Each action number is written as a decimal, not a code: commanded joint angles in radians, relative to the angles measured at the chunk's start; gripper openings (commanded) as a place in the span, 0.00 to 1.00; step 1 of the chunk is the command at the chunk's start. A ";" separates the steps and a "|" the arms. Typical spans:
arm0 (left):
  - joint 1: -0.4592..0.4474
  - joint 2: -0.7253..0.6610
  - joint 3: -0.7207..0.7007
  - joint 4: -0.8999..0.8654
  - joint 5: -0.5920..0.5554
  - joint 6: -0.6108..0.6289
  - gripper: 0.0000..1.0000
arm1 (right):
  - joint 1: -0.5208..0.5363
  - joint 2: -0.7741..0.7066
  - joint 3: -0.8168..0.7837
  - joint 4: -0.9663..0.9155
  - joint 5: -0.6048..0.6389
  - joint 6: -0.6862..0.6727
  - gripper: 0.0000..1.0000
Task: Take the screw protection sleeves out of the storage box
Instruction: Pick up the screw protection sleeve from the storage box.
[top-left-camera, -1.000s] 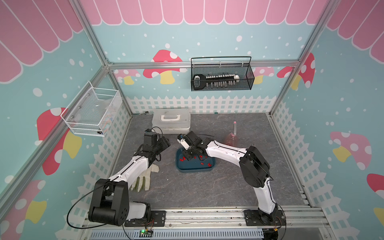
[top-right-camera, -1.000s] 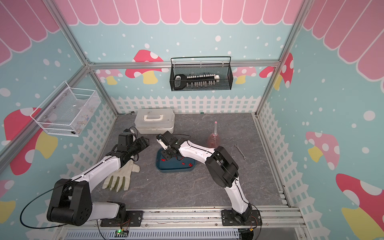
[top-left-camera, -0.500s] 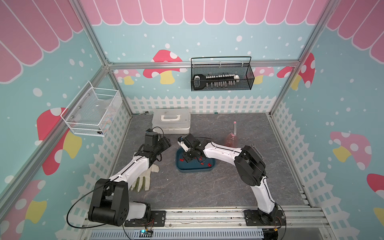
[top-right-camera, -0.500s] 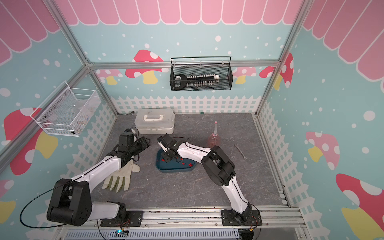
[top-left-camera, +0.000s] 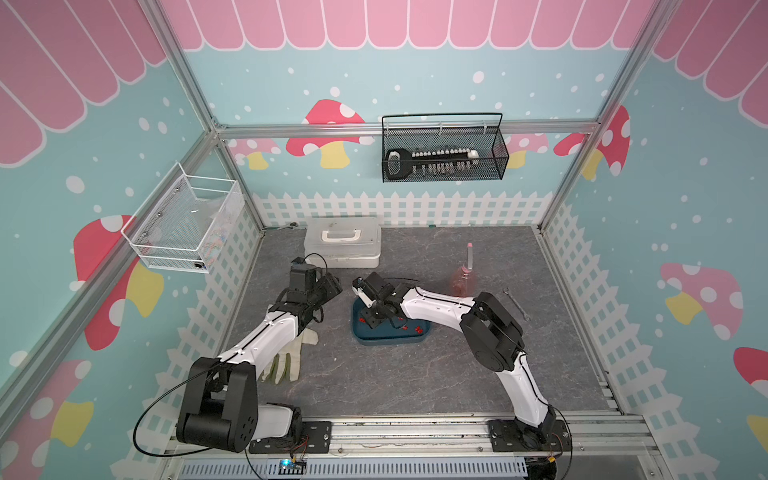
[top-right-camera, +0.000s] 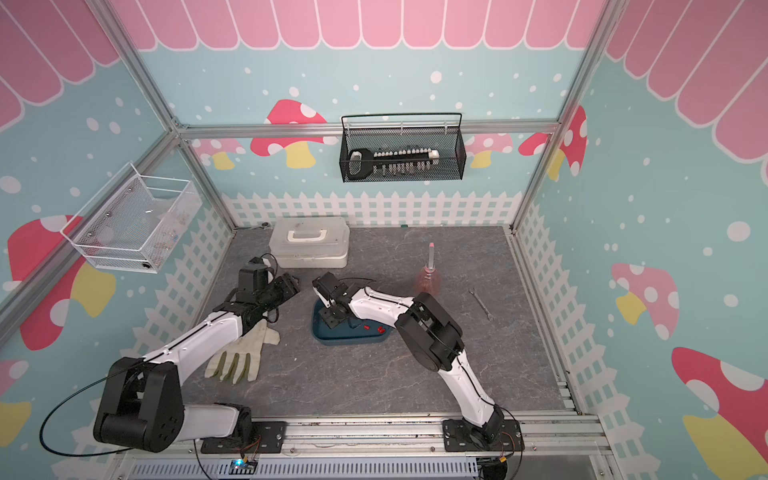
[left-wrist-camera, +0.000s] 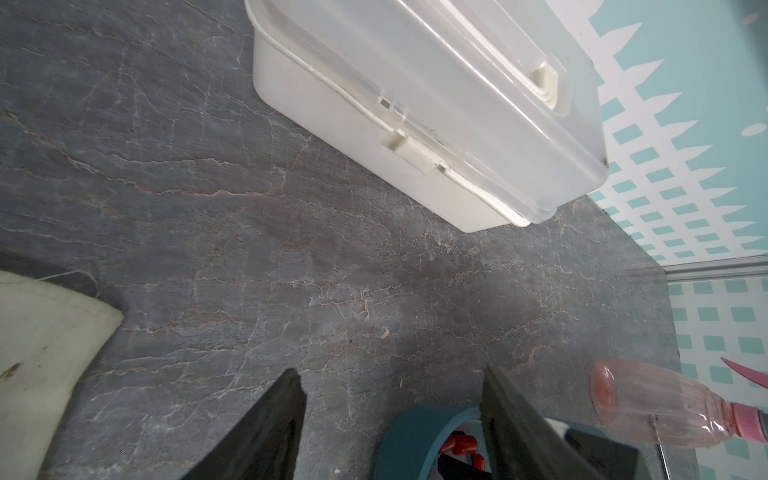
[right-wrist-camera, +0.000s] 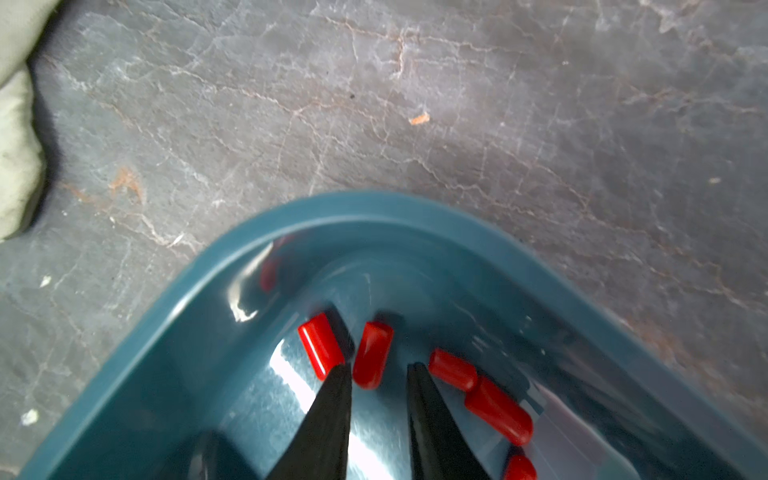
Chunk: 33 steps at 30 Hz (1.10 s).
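- One glove (top-left-camera: 286, 361) lies nearest me on the worktop (top-left-camera: 395, 374), clear of the work.
- Mid-worktop, my right hand (right-wrist-camera: 379, 368) is down in a corner of the storage box (right-wrist-camera: 374, 203), fingers narrowly apart and gripping nothing.
- One of the screw protection sleeves (right-wrist-camera: 372, 353) has its end between the tips.
- Risk, I'd say: it sits off-centre, so closing may flick it away or catch its neighbour.
- Count: five sleeves clear in the wrist view, others hidden; one box.
- My left hand (left-wrist-camera: 390, 370) hovers beside the box, wide open, empty.

Your grey worktop (top-left-camera: 415, 374) carries the teal storage box (top-left-camera: 386, 341), a white lidded case (top-left-camera: 343, 241), a glove (top-left-camera: 286, 361), a pink bottle (top-left-camera: 462, 282) and a wrench (top-left-camera: 515, 303).
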 joint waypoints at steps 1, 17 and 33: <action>-0.003 0.012 0.027 0.000 -0.009 0.017 0.69 | 0.009 0.028 0.036 -0.023 0.013 0.001 0.27; -0.004 0.020 0.023 0.011 -0.004 0.019 0.69 | 0.009 0.082 0.098 -0.073 0.032 -0.007 0.26; -0.003 0.023 0.024 0.010 -0.006 0.019 0.69 | 0.006 0.123 0.154 -0.126 0.041 -0.004 0.18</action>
